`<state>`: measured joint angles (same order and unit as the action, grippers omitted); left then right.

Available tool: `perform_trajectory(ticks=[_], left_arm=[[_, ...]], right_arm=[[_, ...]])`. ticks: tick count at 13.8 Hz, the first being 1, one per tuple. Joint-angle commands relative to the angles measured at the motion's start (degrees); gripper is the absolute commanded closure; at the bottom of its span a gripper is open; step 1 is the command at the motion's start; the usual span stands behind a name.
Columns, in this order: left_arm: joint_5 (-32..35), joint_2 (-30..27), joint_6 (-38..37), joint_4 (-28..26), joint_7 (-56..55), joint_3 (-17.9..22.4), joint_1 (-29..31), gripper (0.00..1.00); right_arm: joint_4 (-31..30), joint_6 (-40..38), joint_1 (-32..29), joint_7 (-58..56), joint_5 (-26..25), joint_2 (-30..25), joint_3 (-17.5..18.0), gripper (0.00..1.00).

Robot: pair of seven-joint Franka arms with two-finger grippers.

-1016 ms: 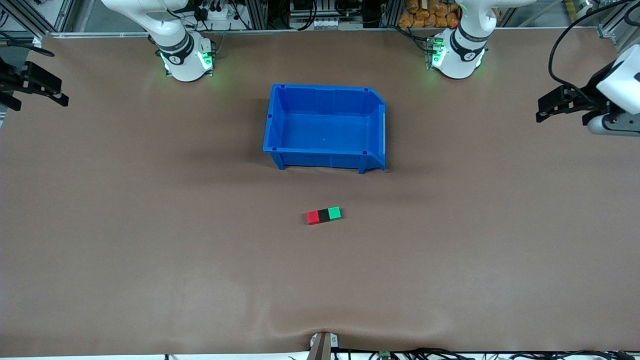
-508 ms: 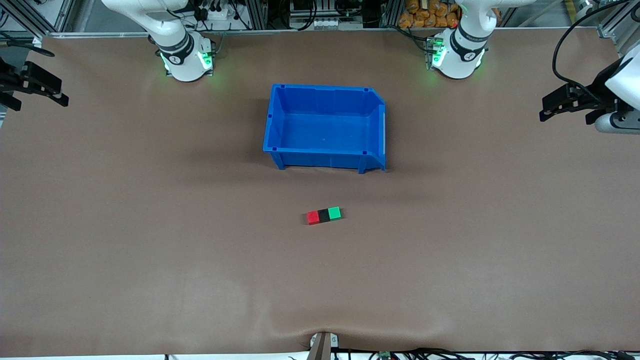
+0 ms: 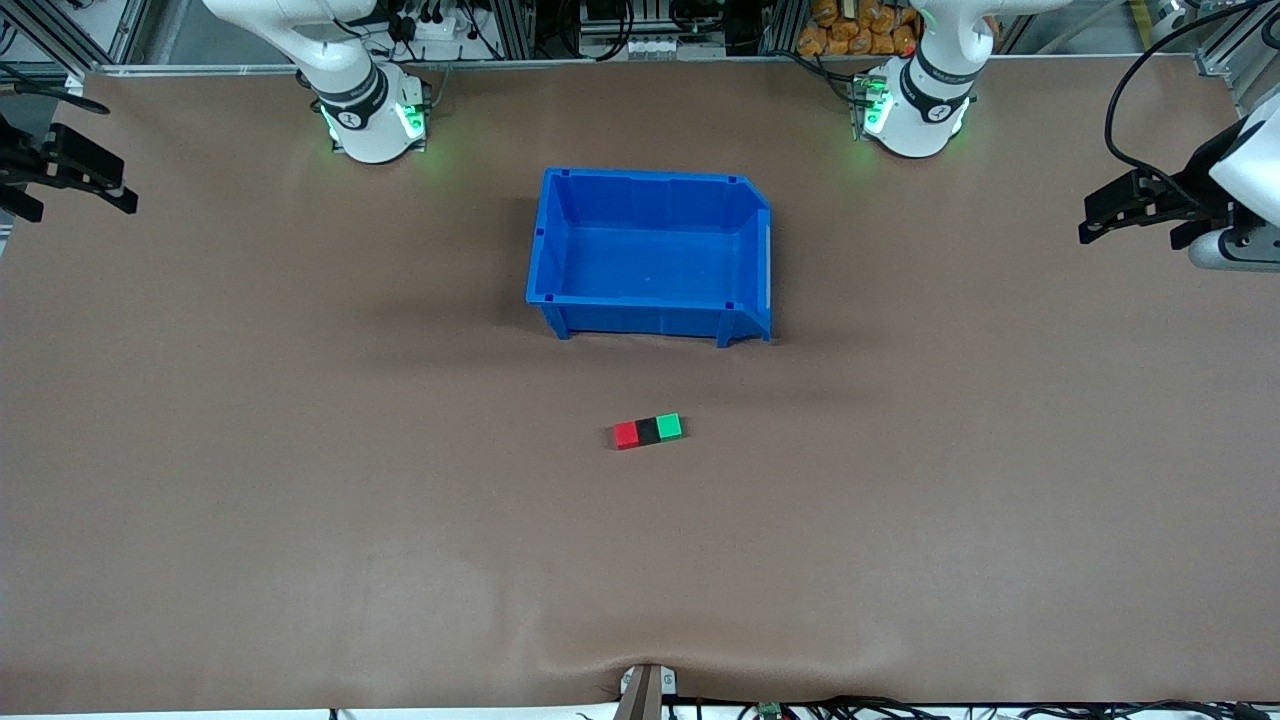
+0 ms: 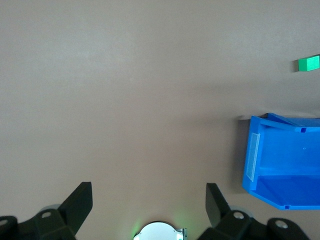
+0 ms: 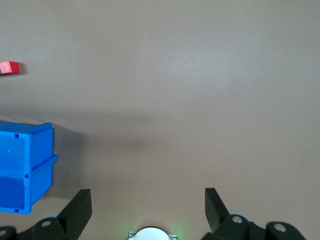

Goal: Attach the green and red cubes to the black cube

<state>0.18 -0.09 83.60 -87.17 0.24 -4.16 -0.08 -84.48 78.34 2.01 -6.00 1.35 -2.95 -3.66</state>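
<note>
Now the red cube [image 3: 626, 434], black cube [image 3: 648, 431] and green cube [image 3: 669, 426] sit joined in a row on the desk [image 3: 250, 480], nearer the camera than the blue bin [image 3: 548, 240]. A careless return could knock them apart. The left end effector [image 3: 1120, 208] and right end effector [image 3: 75, 175] hang wide open and empty over the desk ends, with much free room around.

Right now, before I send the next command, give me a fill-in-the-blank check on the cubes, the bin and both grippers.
1. The black cube sits between the red cube and the ____ cube.
2. The blue bin holds ____ cubes.
3. The row of cubes lies ____ to the front camera than the bin.
4. The left gripper and the right gripper, each over its own end of the table, both have their fingers ____.

Missing words: green; no; nearer; open
</note>
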Motion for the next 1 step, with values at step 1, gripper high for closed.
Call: perform_trajectory(ticks=[1], left_arm=[[0.17, -0.08, -0.89, 0.34, 0.99, -0.32, 0.52, 0.00]], right_arm=[[1.16, -0.21, 0.54, -0.42, 0.67, 0.58, -0.64, 0.00]])
